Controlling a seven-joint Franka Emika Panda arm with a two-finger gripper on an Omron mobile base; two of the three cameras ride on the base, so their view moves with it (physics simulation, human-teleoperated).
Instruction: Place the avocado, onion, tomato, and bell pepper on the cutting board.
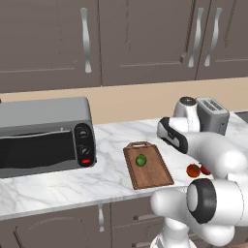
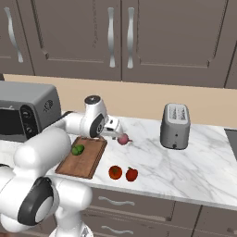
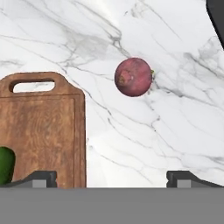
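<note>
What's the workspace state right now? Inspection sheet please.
Surface: white marble counter.
Job's things: avocado lies on the cutting board; onion on the counter beside the board's handle end; tomato and bell pepper side by side on the counter, off the board.
Clutter: toaster, toaster oven.
Grippers: gripper open, empty, above the counter near the onion.
Cables: nothing seen.
Surroundings: brown cabinets, beige backsplash.
</note>
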